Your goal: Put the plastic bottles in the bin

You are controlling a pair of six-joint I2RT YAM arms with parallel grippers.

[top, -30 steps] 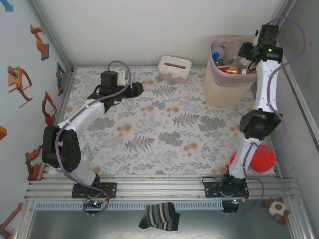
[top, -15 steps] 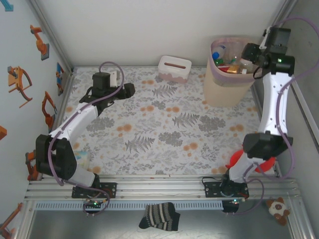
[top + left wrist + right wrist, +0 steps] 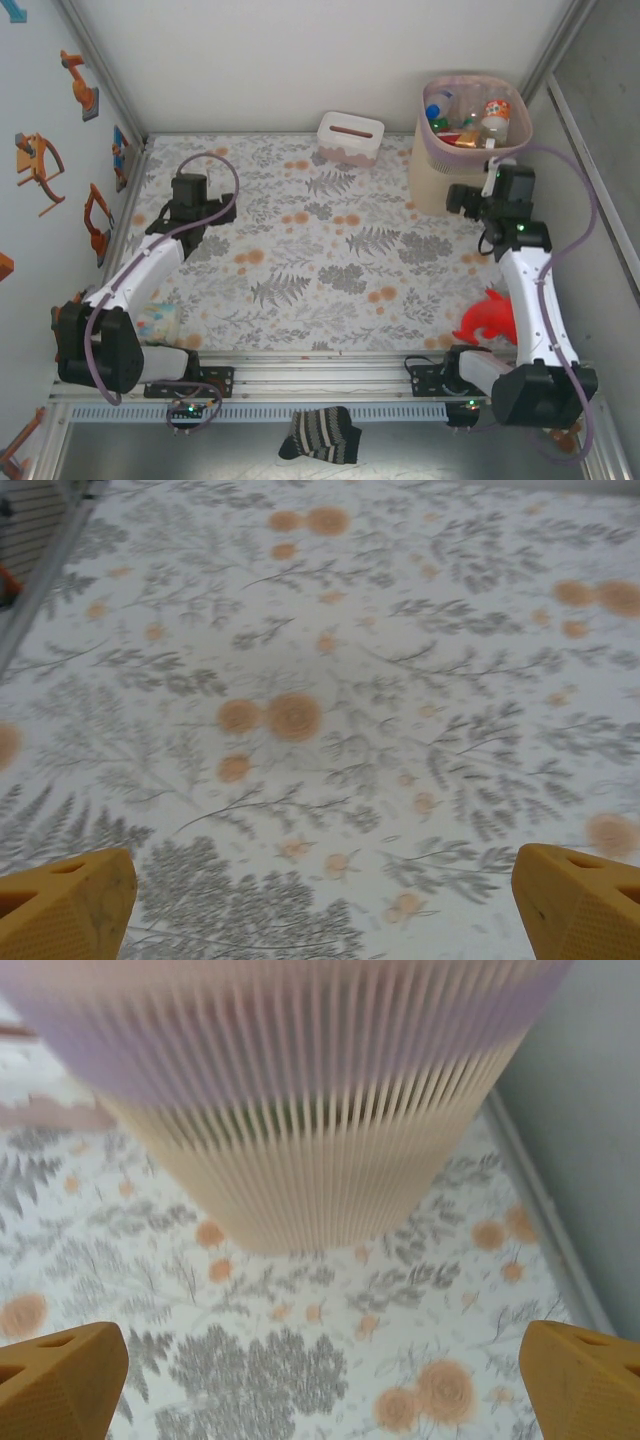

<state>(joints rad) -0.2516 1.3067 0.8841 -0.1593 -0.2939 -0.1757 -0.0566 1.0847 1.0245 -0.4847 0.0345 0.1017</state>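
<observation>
The bin [image 3: 470, 165], beige and ribbed with a pink liner, stands at the far right corner. Several plastic bottles [image 3: 468, 118] with coloured caps lie inside it. My right gripper [image 3: 462, 198] hovers just in front of the bin, open and empty. In the right wrist view the bin's ribbed wall [image 3: 310, 1130] rises straight ahead, and the yellow fingers [image 3: 60, 1375] of the gripper [image 3: 322, 1345] stand wide apart. My left gripper [image 3: 183, 207] is over the floral cloth at the left, open. Only cloth lies between its fingers [image 3: 70, 905], gripper [image 3: 320, 875].
A white tissue box [image 3: 351, 137] sits at the back centre. A red dolphin toy [image 3: 490, 320] lies by the right arm. A small clear thing with a coloured print [image 3: 160, 322] rests by the left arm's elbow. A striped sock [image 3: 320, 435] hangs below the rail.
Both arms have drawn back toward their bases. The right gripper came away from above the bin's rim and down in front of it. Both pairs of jaws have spread wider.
</observation>
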